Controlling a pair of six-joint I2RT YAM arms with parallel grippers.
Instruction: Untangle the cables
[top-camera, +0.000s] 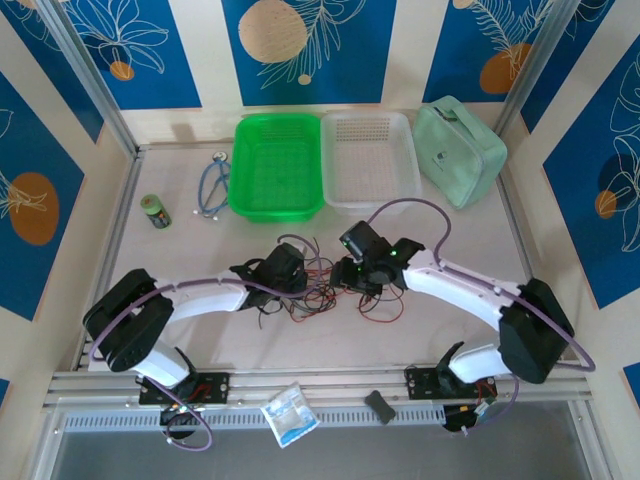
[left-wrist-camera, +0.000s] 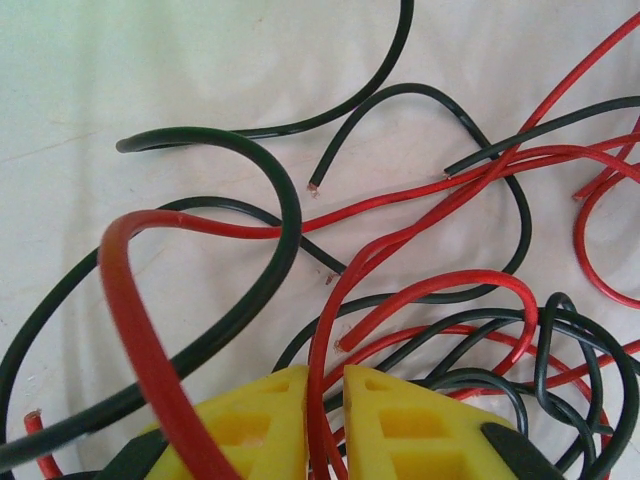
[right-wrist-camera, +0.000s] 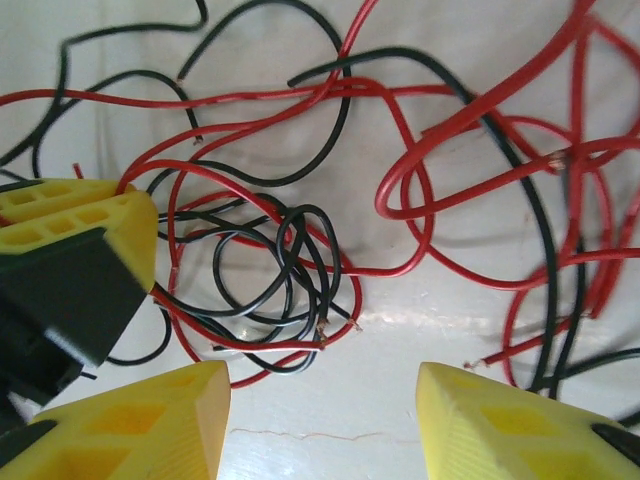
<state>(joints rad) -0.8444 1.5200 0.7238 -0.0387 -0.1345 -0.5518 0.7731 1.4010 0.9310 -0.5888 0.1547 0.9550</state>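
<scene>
The cables (top-camera: 322, 297), thin red and black wires, lie in a tangled heap at the middle of the table between both arms. My left gripper (top-camera: 292, 268) sits at the heap's left side. In the left wrist view its yellow jaws (left-wrist-camera: 323, 420) are slightly open around one red cable (left-wrist-camera: 318, 400) that rises between them, with black and red loops (left-wrist-camera: 470, 330) all around. My right gripper (top-camera: 360, 277) hovers at the heap's right side. Its jaws (right-wrist-camera: 322, 400) stand open over bare table, just short of a knot of black and red cable (right-wrist-camera: 290, 270). The left gripper's yellow fingers (right-wrist-camera: 80, 215) show at the left.
A green basket (top-camera: 277, 165), a clear tray (top-camera: 370, 155) and a mint case (top-camera: 458, 150) line the back. A blue stethoscope (top-camera: 212, 190) and a small jar (top-camera: 154, 211) lie at the left. A packet (top-camera: 290, 413) and a black block (top-camera: 380, 405) rest on the front rail.
</scene>
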